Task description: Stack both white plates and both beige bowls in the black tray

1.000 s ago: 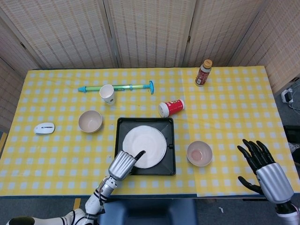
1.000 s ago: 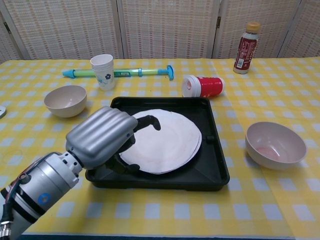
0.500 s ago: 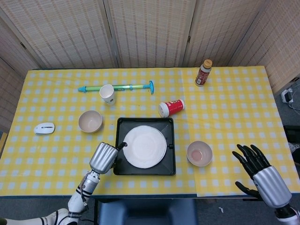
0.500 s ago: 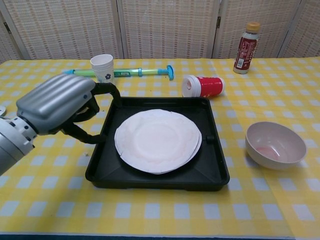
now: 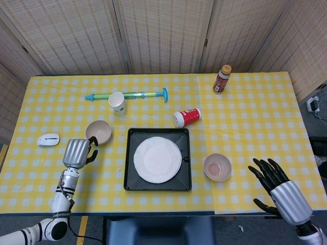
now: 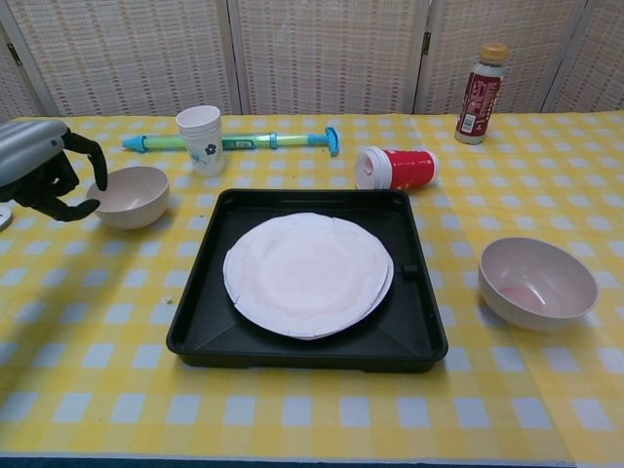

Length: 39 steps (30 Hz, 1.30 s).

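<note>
I see my left hand point(image 6: 41, 168) hovering at nine o'clock of the left beige bowl point(image 6: 128, 195), fingers loosely curled, holding nothing. My right hand point(image 5: 278, 186) hangs spread and empty off the table's near edge. Both white plates point(image 6: 308, 274) sit stacked in the black tray point(image 6: 414, 336); the right beige bowl point(image 6: 537, 281) stands at its three o'clock.

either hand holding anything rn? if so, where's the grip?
Nothing held. Left hand has curled fingers beside the left beige bowl, no visible grip on its rim. Right hand is spread open, empty.
</note>
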### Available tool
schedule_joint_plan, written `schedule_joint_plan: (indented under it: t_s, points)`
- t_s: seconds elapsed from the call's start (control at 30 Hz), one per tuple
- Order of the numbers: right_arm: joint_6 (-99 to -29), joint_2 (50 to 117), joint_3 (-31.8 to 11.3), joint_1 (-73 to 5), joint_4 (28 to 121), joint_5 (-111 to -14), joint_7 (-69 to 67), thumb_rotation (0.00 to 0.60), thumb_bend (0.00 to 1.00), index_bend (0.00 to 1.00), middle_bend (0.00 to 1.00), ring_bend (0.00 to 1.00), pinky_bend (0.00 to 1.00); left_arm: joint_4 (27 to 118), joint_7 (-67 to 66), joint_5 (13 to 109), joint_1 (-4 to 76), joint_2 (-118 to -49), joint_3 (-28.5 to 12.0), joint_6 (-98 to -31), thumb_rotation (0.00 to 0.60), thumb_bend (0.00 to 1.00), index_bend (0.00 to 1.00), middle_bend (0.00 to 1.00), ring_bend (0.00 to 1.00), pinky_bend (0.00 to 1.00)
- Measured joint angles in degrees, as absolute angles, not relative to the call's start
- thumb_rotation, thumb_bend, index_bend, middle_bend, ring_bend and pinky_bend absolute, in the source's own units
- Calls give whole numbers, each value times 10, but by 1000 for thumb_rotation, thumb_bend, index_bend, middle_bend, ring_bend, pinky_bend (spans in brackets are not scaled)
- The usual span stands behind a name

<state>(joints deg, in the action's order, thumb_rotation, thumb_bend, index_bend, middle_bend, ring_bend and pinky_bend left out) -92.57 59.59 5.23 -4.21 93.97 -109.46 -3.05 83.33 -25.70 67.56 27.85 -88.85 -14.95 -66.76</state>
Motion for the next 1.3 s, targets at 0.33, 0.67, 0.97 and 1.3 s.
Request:
schedule_joint_plan:
  t_s: [0.33, 0.67, 0.97, 1.3]
  points:
    - [-910, 600, 47, -48, 942, -1075, -27, 600, 226, 0, 0, 0, 0, 754, -256, 630, 317, -915, -156, -618, 600, 345, 492, 1000, 1000, 1000]
    - [-902, 602, 43, -48, 942, -1057, -22, 600, 226, 0, 0, 0, 0, 664, -223, 610, 345, -951, -157, -583, 600, 339, 502, 1000, 1000, 1000]
    - [-894, 603, 39, -49, 944, -1044, -15, 600, 226, 0, 0, 0, 0, 610, -192, 613, 359, -970, -150, -565, 600, 367, 604, 1000, 1000, 1000]
    - [-893, 604, 38, -51, 946, -1043, -12, 600, 226, 0, 0, 0, 0, 585, -143, 658, 356, -980, -131, -587, 600, 518, 624, 1000, 1000, 1000]
